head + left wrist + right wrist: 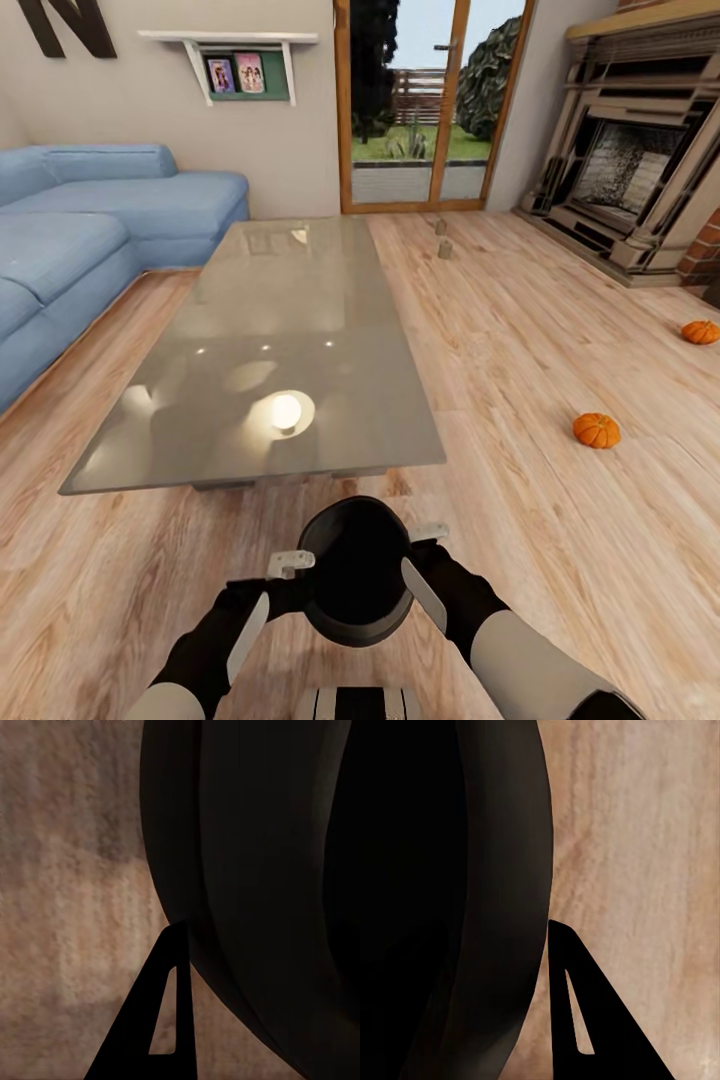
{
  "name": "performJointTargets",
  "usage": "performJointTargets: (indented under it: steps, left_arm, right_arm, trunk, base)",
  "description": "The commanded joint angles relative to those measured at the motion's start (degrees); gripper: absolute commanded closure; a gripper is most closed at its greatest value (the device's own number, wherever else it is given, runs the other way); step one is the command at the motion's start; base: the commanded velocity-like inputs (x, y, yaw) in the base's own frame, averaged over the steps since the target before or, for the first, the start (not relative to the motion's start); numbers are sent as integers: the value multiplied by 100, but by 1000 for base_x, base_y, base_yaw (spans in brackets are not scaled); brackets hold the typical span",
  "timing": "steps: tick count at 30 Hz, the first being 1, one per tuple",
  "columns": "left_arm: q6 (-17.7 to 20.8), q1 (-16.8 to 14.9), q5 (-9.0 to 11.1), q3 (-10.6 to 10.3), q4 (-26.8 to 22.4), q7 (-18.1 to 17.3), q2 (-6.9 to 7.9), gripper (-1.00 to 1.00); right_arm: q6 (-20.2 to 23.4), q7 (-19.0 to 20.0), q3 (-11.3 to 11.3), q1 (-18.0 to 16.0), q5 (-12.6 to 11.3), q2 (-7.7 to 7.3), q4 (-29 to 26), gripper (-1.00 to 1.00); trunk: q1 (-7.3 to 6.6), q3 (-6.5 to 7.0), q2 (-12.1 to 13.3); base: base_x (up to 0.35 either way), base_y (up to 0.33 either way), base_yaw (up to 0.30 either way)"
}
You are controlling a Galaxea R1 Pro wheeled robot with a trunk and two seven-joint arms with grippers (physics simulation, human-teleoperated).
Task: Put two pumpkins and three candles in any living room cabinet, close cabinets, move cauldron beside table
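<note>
Head view: cauldron [356, 572] clamped between left gripper [290, 566] and right gripper [428, 536], just short of table [300, 330]; pumpkins [596, 430] on floor [520, 330]; best lowered level, beside table, released evenly.

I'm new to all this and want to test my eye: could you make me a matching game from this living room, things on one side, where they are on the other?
Things:
1. cauldron
2. pumpkins
3. candles
4. sofa

Places:
A. far floor, near the glass door
B. between both grippers
C. left of the table
D. floor right of the table

Pairs: 1-B, 2-D, 3-A, 4-C
</note>
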Motion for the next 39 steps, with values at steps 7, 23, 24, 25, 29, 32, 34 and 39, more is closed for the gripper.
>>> performJointTargets:
  steps: [7,23,24,25,29,32,34,39]
  left_arm:
    - [30,3,233,1,154,-42,-8,100]
    - [30,3,233,10,145,-42,-7,-100]
    - [30,3,233,10,145,-42,-7,-100]
    - [30,3,233,10,145,-42,-7,-100]
    - [30,3,233,10,145,-42,-7,-100]
    - [30,3,233,10,145,-42,-7,-100]
    - [30,3,233,10,145,-42,-7,-100]
    - [36,3,233,25,145,-42,-5,-100]
  right_arm:
    - [-241,193,290,20,-135,69,-20,100]
    - [-241,194,290,20,-135,69,-20,-100]
    - [-241,195,290,20,-135,69,-20,-100]
    - [-241,194,290,20,-135,69,-20,-100]
    - [-241,193,290,20,-135,69,-20,-100]
    - [-241,194,290,20,-135,69,-20,-100]
    - [-241,193,290,20,-135,69,-20,-100]
    - [-241,197,290,20,-135,69,-20,-100]
  trunk:
    - [130,-118,-7]
    - [130,-118,-7]
    - [130,-118,-7]
    - [130,-118,-7]
    - [130,-118,-7]
    - [122,-52,-3]
    - [117,-8,0]
    - [104,103,6]
  base:
    - [0,0,0]
    - [0,0,0]
    - [0,0,0]
    - [0,0,0]
    - [0,0,0]
    - [0,0,0]
    - [0,0,0]
    - [0,0,0]
